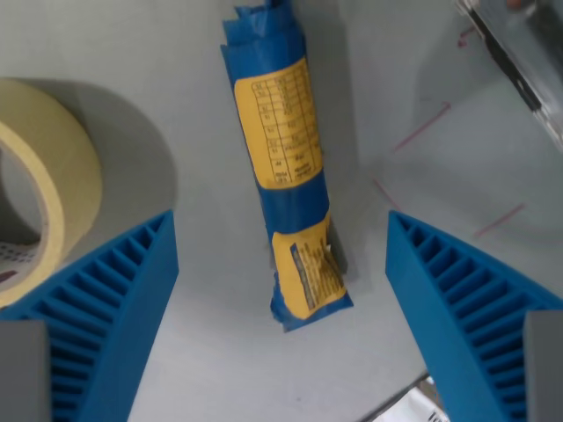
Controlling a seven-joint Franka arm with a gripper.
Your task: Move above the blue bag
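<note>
Blue and rolled, with yellow labels, the blue bag (288, 167) lies on the grey tabletop (396, 79), its lower end between the two ribbed fingers (114, 299) of the pincer (280, 264), which is spread wide and empty. A tape roll (44, 176) sits at the wrist view's left.

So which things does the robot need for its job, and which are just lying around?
For the job:
- blue bag
- gripper, open, its blue fingers on either side of the bag

Just lying about:
- tape roll
- clear plastic thing, top right
- white paper scrap, bottom edge
</note>
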